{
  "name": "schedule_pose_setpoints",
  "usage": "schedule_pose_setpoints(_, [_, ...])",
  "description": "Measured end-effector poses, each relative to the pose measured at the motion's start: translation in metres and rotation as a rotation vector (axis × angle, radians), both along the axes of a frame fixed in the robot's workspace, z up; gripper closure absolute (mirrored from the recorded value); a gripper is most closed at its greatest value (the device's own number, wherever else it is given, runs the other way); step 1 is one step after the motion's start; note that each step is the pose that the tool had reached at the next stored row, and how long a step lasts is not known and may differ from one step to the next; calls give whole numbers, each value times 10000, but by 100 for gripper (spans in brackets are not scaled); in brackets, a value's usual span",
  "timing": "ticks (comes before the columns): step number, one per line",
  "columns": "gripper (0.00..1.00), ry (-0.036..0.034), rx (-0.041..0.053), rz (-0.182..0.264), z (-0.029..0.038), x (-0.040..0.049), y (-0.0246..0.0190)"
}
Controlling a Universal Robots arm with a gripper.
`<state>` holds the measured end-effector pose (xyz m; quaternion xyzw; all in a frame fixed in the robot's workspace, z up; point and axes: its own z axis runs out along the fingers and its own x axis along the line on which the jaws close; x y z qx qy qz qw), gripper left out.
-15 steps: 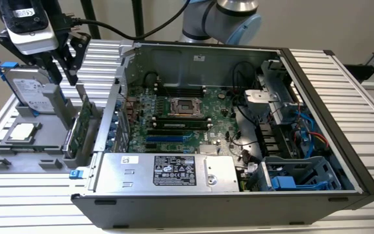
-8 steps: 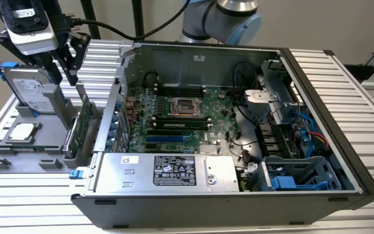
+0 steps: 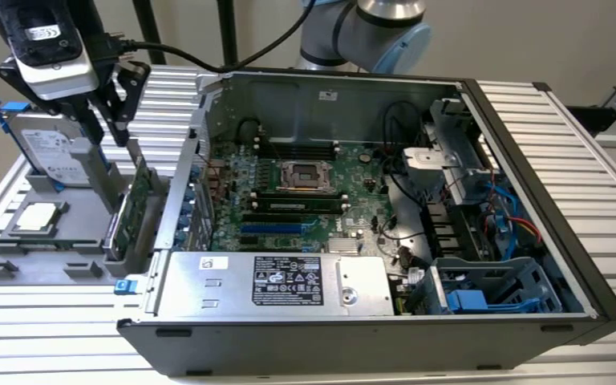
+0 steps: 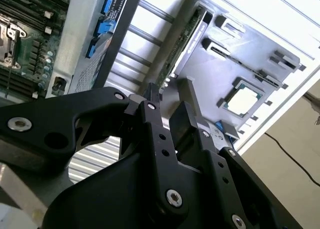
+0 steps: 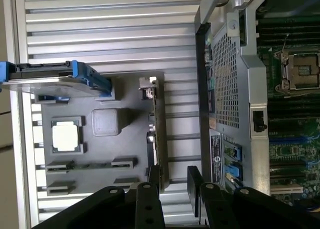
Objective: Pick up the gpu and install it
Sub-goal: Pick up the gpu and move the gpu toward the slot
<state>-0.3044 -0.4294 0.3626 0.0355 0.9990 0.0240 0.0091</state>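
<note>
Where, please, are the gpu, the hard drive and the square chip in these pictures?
gpu (image 3: 134, 207), exterior view, on its green board face.
hard drive (image 3: 57, 152), exterior view, on its silver face.
square chip (image 3: 32, 216), exterior view, middle of its silver lid.

Table (image 3: 51, 321): ribbed silver metal slats.
Wall (image 3: 544, 40): plain beige, behind the table.
Pole (image 3: 225, 32): dark, upright, at the table's far edge.

I see the gripper (image 4: 170, 95), fingers parted, near the gpu (image 4: 184, 41), which seems to stand on edge in the grey holder (image 4: 207, 74).
</note>
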Motion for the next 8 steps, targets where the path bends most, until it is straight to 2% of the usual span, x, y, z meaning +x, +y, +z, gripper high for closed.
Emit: schedule_pose_setpoints(8, [100,0,0,1,-71,-49,-15])
